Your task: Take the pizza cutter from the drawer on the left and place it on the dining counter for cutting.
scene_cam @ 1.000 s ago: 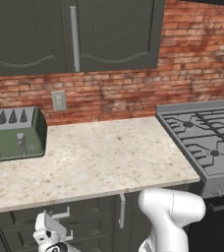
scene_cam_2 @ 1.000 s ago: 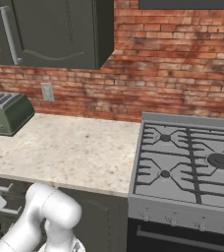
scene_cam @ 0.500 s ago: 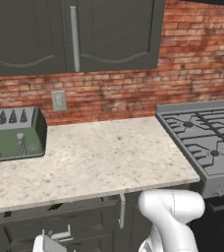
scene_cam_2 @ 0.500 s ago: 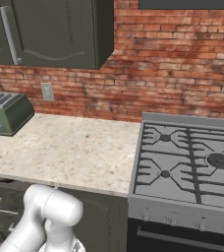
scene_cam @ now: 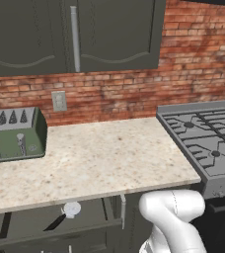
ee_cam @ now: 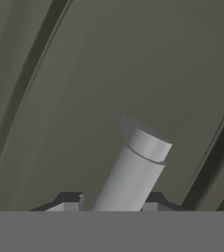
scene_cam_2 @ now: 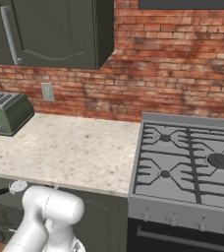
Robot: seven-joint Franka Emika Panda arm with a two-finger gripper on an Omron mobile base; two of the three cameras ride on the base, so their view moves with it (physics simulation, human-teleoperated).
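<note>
Inside the pulled-out drawer [scene_cam: 50, 232] lies the pizza cutter [scene_cam: 67, 212], round wheel close under the front edge of the surface [scene_cam: 99, 163], black handle angled down-left. Clamped shut on the drawer's silver bar handle [ee_cam: 131, 172] sits the pincer [ee_cam: 109, 206]. Farther out: toaster [scene_cam: 13, 136] at the surface's left end, stove [scene_cam: 208, 143] against its right edge.

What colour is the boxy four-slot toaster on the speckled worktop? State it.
Dull green with a light grey top: the toaster, clearest in the left base view.
</note>
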